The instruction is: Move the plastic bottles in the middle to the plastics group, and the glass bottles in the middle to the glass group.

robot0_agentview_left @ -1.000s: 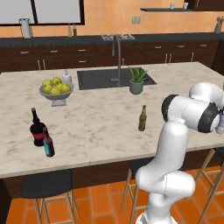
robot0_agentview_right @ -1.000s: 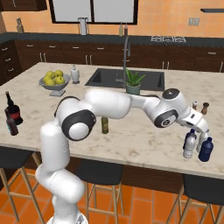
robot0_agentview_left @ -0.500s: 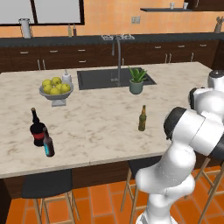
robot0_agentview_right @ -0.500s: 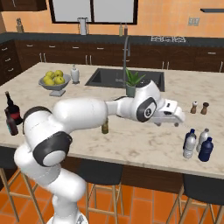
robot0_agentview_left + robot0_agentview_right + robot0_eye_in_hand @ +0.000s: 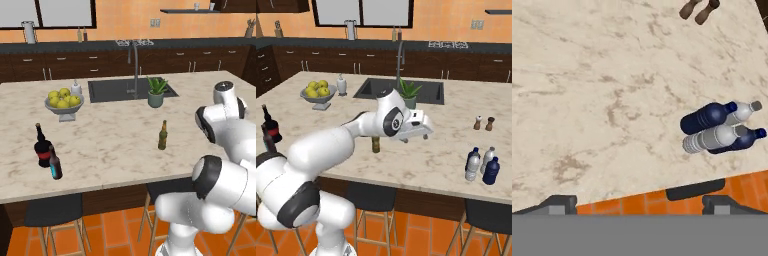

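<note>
The plastic bottles stand clustered near the desk's right edge — that half looks done. The olive glass bottle waits mid-desk, well apart from the glass group; the gripper hangs above with jaws spread, empty.

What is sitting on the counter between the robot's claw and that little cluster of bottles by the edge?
Nothing: the right base view shows bare marble counter between the gripper and the plastics group.

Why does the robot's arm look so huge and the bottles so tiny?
Right base view: the arm is close to the camera, while the plastic bottles are farther away. Hand view: the same bottles look tipped because that camera tilts.
</note>
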